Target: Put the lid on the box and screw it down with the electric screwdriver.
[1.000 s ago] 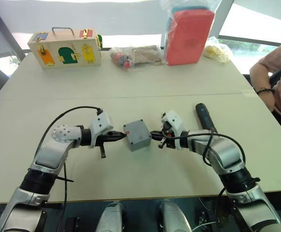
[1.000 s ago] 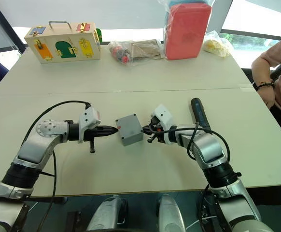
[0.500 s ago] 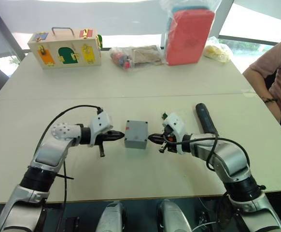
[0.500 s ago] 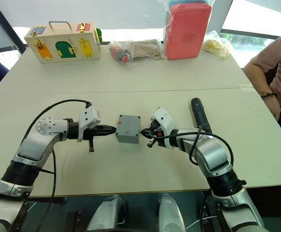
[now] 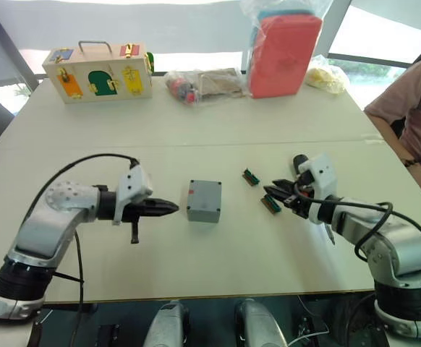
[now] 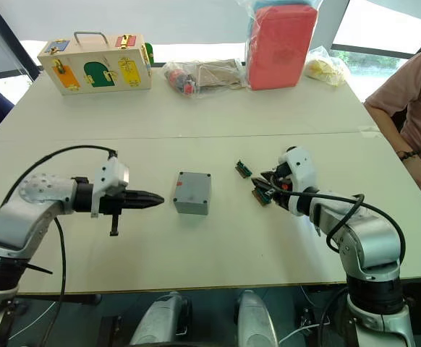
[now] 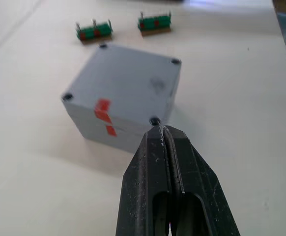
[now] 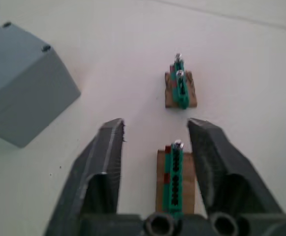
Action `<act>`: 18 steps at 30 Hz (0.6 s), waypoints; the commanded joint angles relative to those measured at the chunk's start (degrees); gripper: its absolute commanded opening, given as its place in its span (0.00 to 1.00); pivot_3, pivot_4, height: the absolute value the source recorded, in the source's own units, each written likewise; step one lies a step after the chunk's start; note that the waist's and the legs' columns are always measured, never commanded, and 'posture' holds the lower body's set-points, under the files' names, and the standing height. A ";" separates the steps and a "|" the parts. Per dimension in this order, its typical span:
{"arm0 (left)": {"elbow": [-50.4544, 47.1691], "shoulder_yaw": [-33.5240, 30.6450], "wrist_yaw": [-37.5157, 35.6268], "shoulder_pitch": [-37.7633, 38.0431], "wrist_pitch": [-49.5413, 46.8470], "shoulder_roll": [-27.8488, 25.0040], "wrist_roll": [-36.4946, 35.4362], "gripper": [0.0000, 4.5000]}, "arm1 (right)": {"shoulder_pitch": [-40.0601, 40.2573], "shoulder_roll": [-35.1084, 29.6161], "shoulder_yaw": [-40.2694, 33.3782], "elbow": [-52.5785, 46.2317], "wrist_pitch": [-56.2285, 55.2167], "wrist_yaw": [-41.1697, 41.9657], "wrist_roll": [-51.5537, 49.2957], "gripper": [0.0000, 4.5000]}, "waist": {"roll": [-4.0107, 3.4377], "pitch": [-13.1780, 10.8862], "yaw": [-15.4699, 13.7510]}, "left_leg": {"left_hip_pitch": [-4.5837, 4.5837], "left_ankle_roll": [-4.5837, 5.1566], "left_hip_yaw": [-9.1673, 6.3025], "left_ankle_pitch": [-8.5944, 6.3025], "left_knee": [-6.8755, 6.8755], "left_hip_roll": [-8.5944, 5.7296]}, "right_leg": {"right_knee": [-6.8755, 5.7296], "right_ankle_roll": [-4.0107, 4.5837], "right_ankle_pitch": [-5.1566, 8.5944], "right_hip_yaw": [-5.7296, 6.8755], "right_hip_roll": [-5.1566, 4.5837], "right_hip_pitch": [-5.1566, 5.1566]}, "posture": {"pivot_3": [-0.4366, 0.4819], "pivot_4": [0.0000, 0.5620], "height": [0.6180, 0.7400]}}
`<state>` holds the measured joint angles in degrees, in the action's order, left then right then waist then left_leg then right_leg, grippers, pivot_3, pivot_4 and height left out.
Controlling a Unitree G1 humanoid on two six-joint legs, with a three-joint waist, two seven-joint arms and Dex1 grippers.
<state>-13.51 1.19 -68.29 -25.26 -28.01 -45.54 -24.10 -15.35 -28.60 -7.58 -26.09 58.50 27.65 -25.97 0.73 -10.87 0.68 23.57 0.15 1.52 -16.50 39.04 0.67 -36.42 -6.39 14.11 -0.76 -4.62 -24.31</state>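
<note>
The grey box [image 5: 202, 212] sits mid-table with the lid [image 7: 128, 78] lying on top; dark screw holes show at the lid's corners and a red mark crosses the seam. My left gripper [image 5: 173, 208] is shut, its tip pointing at the box's left side with a small gap between them. My right gripper [image 8: 155, 127] is open well to the right of the box, its fingers either side of a green connector block [image 8: 174, 181] that lies on the table. One black end of the electric screwdriver [image 5: 298, 160] shows behind my right wrist, and its pointed metal bit below the wrist; the rest is hidden.
A second green connector block [image 5: 251, 176] lies between the box and my right gripper. At the far edge stand a wooden latch box [image 5: 98, 72], a bag of parts [image 5: 203, 83] and a red case [image 5: 283, 54]. A person's arm [image 5: 417, 108] is at the right.
My right gripper has left the box, drawn back to the right and opened over a connector block. My left gripper has backed off to the left. The box now rests square.
</note>
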 commanded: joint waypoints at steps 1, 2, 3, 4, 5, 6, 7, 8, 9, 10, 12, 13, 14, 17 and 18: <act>-2.36 -1.60 1.14 -2.96 -1.56 0.42 -2.83 0.00 | 0.19 1.73 0.44 1.28 -3.35 -1.78 0.85 0.57 | 0.00 0.00 0.04 | 0.00 0.00 0.01 0.00 0.00 -0.01 | 0.00 0.00 0.00 -0.01 0.00 0.00 | 0.48 0.27 0.92; -2.30 -1.48 1.40 -3.70 -1.84 0.59 -3.08 0.00 | 0.25 1.86 0.81 1.97 -4.22 -2.04 1.35 0.57 | 0.00 0.00 0.05 | 0.00 0.00 0.00 0.00 0.00 -0.01 | -0.01 0.00 0.00 -0.01 0.00 0.00 | 0.48 0.27 0.92; -2.17 -1.36 1.79 -4.45 -2.01 0.83 -3.19 0.00 | 0.27 2.05 1.06 2.69 -5.16 -2.35 1.86 0.57 | 0.00 0.00 0.05 | 0.00 0.00 0.00 0.00 0.00 -0.01 | 0.00 0.00 0.00 -0.01 0.01 0.00 | 0.48 0.27 0.92; -2.05 -1.25 2.07 -4.98 -2.13 1.04 -3.26 0.00 | 0.22 2.21 1.13 3.28 -5.73 -2.66 2.18 0.57 | 0.00 0.00 0.05 | 0.00 0.00 0.00 0.00 0.00 -0.01 | -0.01 -0.01 0.00 -0.01 0.01 0.00 | 0.48 0.27 0.92; -1.91 -1.17 2.23 -5.30 -2.17 1.15 -3.30 0.00 | 0.15 2.32 1.20 3.72 -6.17 -2.89 2.34 0.57 | 0.00 0.00 0.04 | 0.00 0.00 0.00 0.00 0.00 -0.01 | 0.00 -0.01 0.00 -0.01 0.01 0.00 | 0.48 0.27 0.92; -1.88 -1.06 2.35 -5.59 -2.33 1.28 -3.46 0.00 | 0.05 2.51 1.17 4.38 -6.60 -3.12 2.51 0.57 | 0.00 0.00 0.04 | 0.00 0.00 0.00 0.00 0.00 -0.01 | 0.00 -0.01 0.00 -0.01 0.01 0.00 | 0.48 0.27 0.92; -1.80 -0.82 2.46 -5.77 -2.28 1.39 -3.44 0.00 | -0.01 2.61 1.30 4.97 -7.02 -3.16 2.70 0.57 | 0.00 0.00 0.02 | 0.00 0.00 0.00 0.00 0.00 -0.01 | -0.01 -0.01 0.00 -0.01 0.01 0.00 | 0.48 0.27 0.92; -1.76 -0.48 2.64 -5.93 -2.24 1.55 -3.33 0.00 | 0.03 2.77 1.46 5.75 -7.39 -3.21 2.86 0.57 | 0.00 0.00 0.02 | 0.00 0.00 0.00 0.00 0.00 -0.01 | -0.01 -0.01 0.00 -0.01 0.01 0.00 | 0.48 0.27 0.92; -1.80 -0.19 2.68 -5.98 -2.16 1.67 -3.26 0.00 | 0.16 2.70 1.82 6.45 -8.00 -3.11 3.26 0.57 | 0.00 0.00 0.02 | 0.00 0.00 0.00 0.00 0.00 -0.01 | -0.01 -0.01 0.00 -0.01 0.01 0.00 | 0.48 0.27 0.92; -1.83 0.03 2.74 -5.96 -2.00 1.74 -3.13 0.00 | 0.26 2.71 2.03 6.87 -8.50 -3.07 3.46 0.57 | 0.00 0.00 0.01 | 0.00 0.00 0.00 0.00 0.00 -0.01 | -0.01 -0.01 0.00 -0.01 0.01 0.00 | 0.48 0.27 0.92; -1.91 0.17 2.80 -5.92 -1.88 1.82 -3.03 0.00 | 0.35 2.90 2.05 7.12 -8.93 -3.05 3.41 0.57 | 0.00 0.00 0.01 | -0.01 0.00 0.01 0.00 0.00 -0.02 | -0.01 -0.01 0.00 -0.01 0.01 0.00 | 0.48 0.27 0.92; -1.93 0.16 2.80 -5.92 -1.91 1.85 -3.04 0.00 | 0.31 2.94 2.06 7.23 -9.07 -3.07 3.38 0.57 | 0.00 0.00 0.04 | 0.00 0.00 0.01 0.00 0.00 -0.02 | -0.01 -0.01 0.00 -0.01 0.01 0.00 | 0.48 0.27 0.92; -1.95 0.17 2.79 -5.93 -1.88 1.87 -3.00 0.00 | 0.29 2.94 2.14 7.45 -9.25 -3.11 3.43 0.57 | 0.00 0.00 0.04 | 0.00 0.00 0.00 0.00 0.00 -0.02 | -0.01 -0.01 0.00 -0.01 0.02 0.00 | 0.48 0.27 0.92; -2.03 0.27 2.73 -5.89 -1.72 1.92 -2.91 0.00 | 0.19 2.85 2.45 8.04 -9.82 -3.20 3.71 0.57 | 0.00 0.00 0.04 | 0.00 0.00 0.00 0.00 0.00 -0.01 | -0.01 -0.01 0.00 -0.01 0.02 0.00 | 0.48 0.27 0.92; -2.08 0.30 2.80 -5.91 -1.77 2.00 -2.92 0.00 | 0.06 2.86 2.47 8.19 -9.90 -3.23 3.68 0.57 | 0.00 0.00 0.01 | -0.01 0.00 0.00 0.00 0.00 -0.01 | -0.01 -0.01 0.00 -0.01 0.03 0.00 | 0.48 0.27 0.92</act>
<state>-14.42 1.54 -65.77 -30.06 -30.52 -43.55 -26.73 -14.85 -25.88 -4.74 -17.48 49.83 24.51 -22.41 0.72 -10.86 0.70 23.57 0.15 1.52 -16.50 39.05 0.66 -36.43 -6.40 14.11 -0.77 -4.60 -24.31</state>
